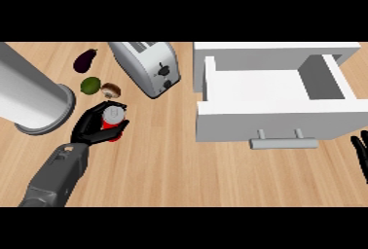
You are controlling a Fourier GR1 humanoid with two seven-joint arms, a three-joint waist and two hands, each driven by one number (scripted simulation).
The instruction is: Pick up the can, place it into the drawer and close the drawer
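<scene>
A red can with a silver top stands on the wooden counter left of centre. My left hand is curled round it, palm on its left side and thumb below it. The white drawer stands pulled open at the right, its inside bare, with a grey bar handle on its front. My right hand shows only as straight black fingers at the right edge, below and right of the drawer front.
A silver toaster lies at the back centre. An aubergine, a green lime and a brown mushroom lie just behind the can. A large grey cylinder stands at the far left.
</scene>
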